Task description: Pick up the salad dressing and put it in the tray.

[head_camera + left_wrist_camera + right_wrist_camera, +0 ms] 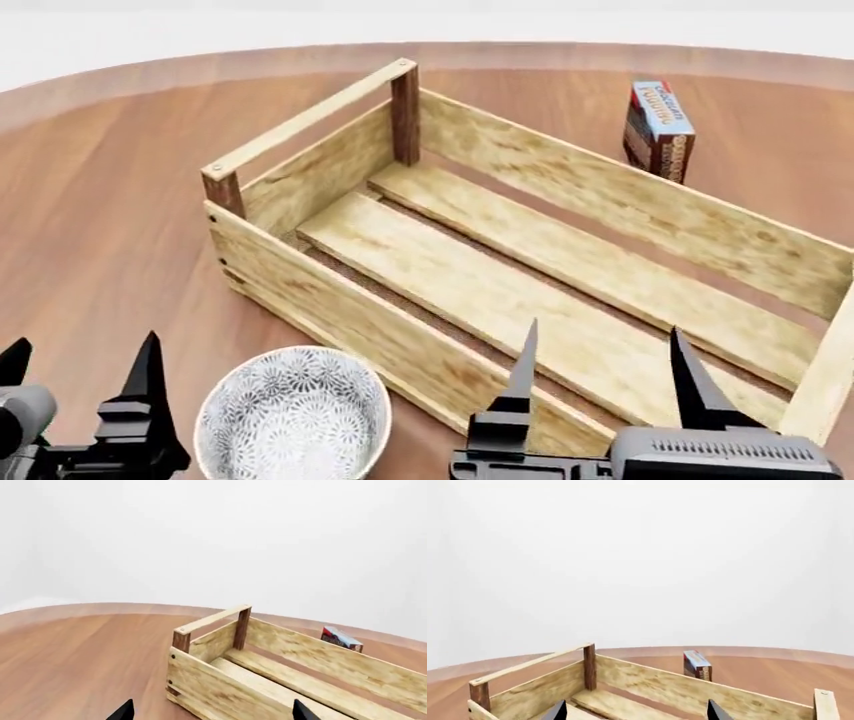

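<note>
The salad dressing is out of view in all three views. The tray (pixel 334 310) is a large light-wood slatted crate with dark corner posts, lying diagonally across the wooden table and holding nothing. My right gripper (pixel 603 345) is open above the tray's near right end, with nothing between its fingers. Over the table at the near left, beside the tray's near wall, my left gripper (pixel 80 360) is open too. The left wrist view shows the tray (pixel 220 690) just ahead of the open left gripper (pixel 212 710). The right wrist view looks along the tray (pixel 654 685) past the open right gripper (pixel 635 710).
A blue-topped brown pudding box (pixel 659 128) stands upright on the table behind the tray's far wall, also seen as the box (pixel 341 638) and the box (pixel 696 664). A white-grey patterned bowl (pixel 294 415) sits against the tray's near wall, between my two grippers.
</note>
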Available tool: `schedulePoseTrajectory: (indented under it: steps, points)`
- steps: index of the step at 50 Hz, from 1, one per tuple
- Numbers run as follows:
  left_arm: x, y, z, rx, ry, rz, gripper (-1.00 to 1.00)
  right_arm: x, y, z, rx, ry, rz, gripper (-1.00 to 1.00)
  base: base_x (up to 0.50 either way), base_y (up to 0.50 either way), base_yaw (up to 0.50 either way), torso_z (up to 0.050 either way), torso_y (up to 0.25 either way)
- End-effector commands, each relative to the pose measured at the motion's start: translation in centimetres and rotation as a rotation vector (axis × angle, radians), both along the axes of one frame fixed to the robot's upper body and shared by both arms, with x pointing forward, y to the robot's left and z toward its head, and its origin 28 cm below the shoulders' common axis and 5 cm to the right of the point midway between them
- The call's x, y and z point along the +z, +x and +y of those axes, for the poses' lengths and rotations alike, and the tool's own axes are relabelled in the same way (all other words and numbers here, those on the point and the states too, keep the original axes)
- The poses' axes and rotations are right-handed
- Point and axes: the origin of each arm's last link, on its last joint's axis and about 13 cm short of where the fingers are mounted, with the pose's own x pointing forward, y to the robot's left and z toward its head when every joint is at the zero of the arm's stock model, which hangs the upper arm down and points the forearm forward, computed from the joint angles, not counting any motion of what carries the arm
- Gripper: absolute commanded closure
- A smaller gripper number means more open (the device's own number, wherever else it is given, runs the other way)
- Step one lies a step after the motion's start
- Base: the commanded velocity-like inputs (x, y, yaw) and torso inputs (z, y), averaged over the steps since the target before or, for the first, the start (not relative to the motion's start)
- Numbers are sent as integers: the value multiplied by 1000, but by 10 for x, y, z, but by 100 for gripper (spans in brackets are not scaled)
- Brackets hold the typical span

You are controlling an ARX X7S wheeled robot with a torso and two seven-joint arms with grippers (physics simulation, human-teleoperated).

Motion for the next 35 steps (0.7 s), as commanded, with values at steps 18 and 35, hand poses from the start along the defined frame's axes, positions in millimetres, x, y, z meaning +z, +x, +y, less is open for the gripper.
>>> schedulePoseTrajectory:
  steps: [18, 35]
  points:
    - [5, -1, 2, -2, -8, -30, -100, 4, -3, -1, 55, 59, -62, -100, 389, 0, 0, 0, 1]
    - [2, -2, 2, 1, -7, -30, -100, 0, -4, 0, 57, 57, -79, -100, 0, 0, 420, 0, 0]
